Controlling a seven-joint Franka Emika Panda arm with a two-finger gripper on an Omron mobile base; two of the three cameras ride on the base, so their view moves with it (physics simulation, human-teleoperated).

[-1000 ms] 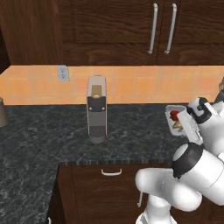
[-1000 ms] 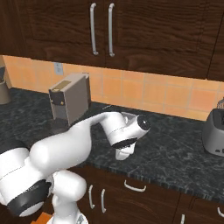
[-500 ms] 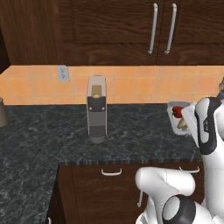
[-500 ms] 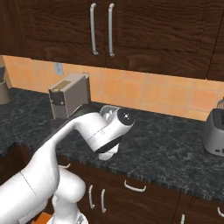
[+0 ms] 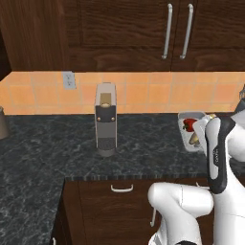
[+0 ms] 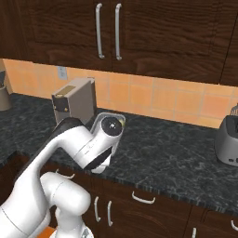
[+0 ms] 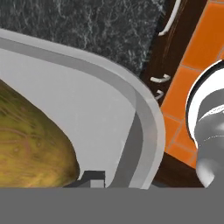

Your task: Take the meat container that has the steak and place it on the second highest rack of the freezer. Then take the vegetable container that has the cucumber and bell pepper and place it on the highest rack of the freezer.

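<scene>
Nearest, in the hand view, the vegetable container (image 7: 146,127) sits right against the claw: its grey rim sweeps from the upper left of the frame down to the bottom centre, where a dark fingertip (image 7: 92,178) pokes up just inside the wall. The claw is clenched almost fully, and from how close the rim lies to that fingertip I judge it is pinching the tray's wall, so the tray hangs from one edge rather than being cradled. The cucumber (image 7: 30,144) bulges in the lower left of that frame, its long body running away from the claw toward the left edge, inside the tray.

Farther out, the left base view has the same tray at the right, partly behind the white arm, with the bell pepper (image 5: 190,125) red at its far end and the dark table (image 5: 57,148) around it. A grey coffee machine (image 5: 105,118) stands well apart at centre.

The freezer is nowhere ahead, so the carry likely calls for a turn away from this table, keeping the tray level.
</scene>
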